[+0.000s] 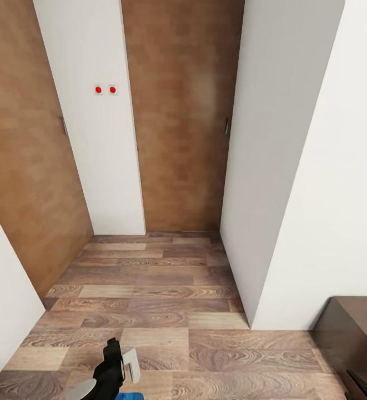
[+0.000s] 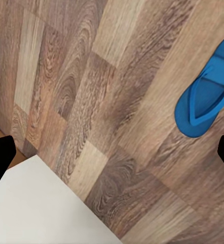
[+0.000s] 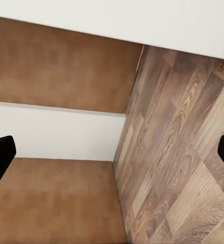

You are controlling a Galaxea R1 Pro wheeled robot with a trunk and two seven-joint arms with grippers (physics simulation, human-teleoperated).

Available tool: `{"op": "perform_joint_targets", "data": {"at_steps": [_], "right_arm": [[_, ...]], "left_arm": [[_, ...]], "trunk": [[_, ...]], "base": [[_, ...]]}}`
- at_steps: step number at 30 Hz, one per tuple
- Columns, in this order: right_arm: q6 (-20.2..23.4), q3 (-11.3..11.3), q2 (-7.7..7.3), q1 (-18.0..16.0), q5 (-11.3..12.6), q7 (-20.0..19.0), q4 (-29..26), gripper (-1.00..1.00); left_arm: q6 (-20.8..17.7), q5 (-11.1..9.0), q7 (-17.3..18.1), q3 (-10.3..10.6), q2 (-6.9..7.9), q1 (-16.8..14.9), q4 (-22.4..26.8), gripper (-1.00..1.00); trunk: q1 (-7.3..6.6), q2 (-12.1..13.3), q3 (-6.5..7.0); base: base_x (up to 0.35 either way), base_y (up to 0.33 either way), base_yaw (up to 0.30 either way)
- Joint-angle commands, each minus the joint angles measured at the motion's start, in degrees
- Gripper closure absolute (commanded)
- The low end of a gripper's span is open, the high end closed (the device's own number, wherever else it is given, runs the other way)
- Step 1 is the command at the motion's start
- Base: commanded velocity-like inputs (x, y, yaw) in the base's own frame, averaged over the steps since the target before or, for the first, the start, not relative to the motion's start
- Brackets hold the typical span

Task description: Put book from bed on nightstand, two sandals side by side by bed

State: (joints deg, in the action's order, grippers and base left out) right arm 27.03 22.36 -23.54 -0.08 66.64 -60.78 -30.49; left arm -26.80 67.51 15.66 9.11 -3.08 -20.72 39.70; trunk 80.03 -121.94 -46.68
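Wood-plank flooring in mixed brown tones covers the lower half of the head view, running up to two brown wooden doors: one at upper centre with a small handle on its right edge, another along the left side. A white wall panel between them carries two small red round buttons. A white wall corner fills the right side, and at the lower right edge sits the corner of a dark brown glossy wooden cabinet.

At the bottom edge, left of centre, the left gripper shows as a black body with a pale finger pointing up the frame; a sliver of bright blue lies just below it at the frame's edge.

In the left wrist view, a bright blue flip-flop sandal with thin blue straps lies flat on the plank floor at the upper right, sole down, apart from the two black fingertips at the left and right edges. Those tips stand wide apart with nothing between them. A white surface fills the lower left.

In the right wrist view, the right gripper's black fingertips likewise sit at opposite edges, spread and empty, over brown door panels, white wall and plank floor.
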Motion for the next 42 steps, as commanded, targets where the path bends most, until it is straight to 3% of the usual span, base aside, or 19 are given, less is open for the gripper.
{"op": "perform_joint_targets", "data": {"at_steps": [1,5,9,15,16,19,21,28,39,42], "right_arm": [[0.48,-0.03,-0.01,-0.01,0.42,-0.02,-0.01,-1.00],[0.48,-0.08,-0.01,-0.01,0.03,-0.05,-0.01,-1.00],[0.11,-0.16,-0.01,-0.01,-3.14,-0.12,-0.37,-1.00],[-2.59,-0.15,-0.01,-0.01,-13.32,-0.56,-0.57,-1.00],[-3.50,-0.14,-0.04,-0.02,-16.04,-1.14,-0.43,-1.00],[-4.75,-0.05,-0.07,-0.03,-20.81,-2.42,-0.27,-1.00],[-5.08,0.02,-0.08,-0.04,-22.31,-2.80,-0.20,-1.00],[-5.63,0.60,-0.24,-0.01,-24.65,-3.33,-0.01,-1.00],[-5.52,0.59,-0.37,-0.01,-24.89,-3.63,-0.01,-1.00],[-5.51,0.41,-0.51,-0.01,-24.86,-5.33,0.04,-1.00]], "left_arm": [[-0.18,0.61,0.51,0.12,0.01,-0.02,0.11,-1.00],[-0.18,0.55,0.51,0.11,0.00,-0.02,0.11,-1.00],[-0.18,0.48,0.51,0.12,-0.06,-0.02,0.11,-1.00],[-0.18,0.44,0.53,0.12,-0.08,-0.02,0.11,-1.00],[-0.18,0.42,0.56,0.12,-0.08,-0.02,0.11,-1.00],[-0.18,0.43,0.58,0.12,-0.09,-0.02,0.11,-1.00],[-0.18,0.43,0.59,0.09,-0.09,-0.02,0.11,-1.00],[-0.18,0.43,0.60,-0.11,0.06,-0.02,0.34,-1.00],[-0.18,0.48,0.60,-0.14,0.07,-0.02,0.37,-1.00],[-0.18,0.49,0.60,-0.14,0.03,-0.02,0.37,-1.00]], "trunk": [[0.22,-0.44,-0.24],[1.10,-2.04,-0.96],[1.98,-3.65,-1.67],[3.29,-6.05,-2.75],[3.51,-6.46,-2.93],[4.17,-7.66,-3.47],[4.61,-8.46,-3.83],[6.15,-11.27,-5.09],[8.56,-15.68,-7.06],[9.22,-16.88,-7.60]], "base": [[0.000,0.000,0.000],[0.000,0.000,0.000],[0.000,0.000,0.000],[0.000,0.000,0.000],[0.000,0.000,0.000],[0.000,0.000,0.000],[0.000,0.000,0.000],[0.000,0.000,0.000],[0.000,0.000,0.000],[0.000,0.000,0.000]]}}
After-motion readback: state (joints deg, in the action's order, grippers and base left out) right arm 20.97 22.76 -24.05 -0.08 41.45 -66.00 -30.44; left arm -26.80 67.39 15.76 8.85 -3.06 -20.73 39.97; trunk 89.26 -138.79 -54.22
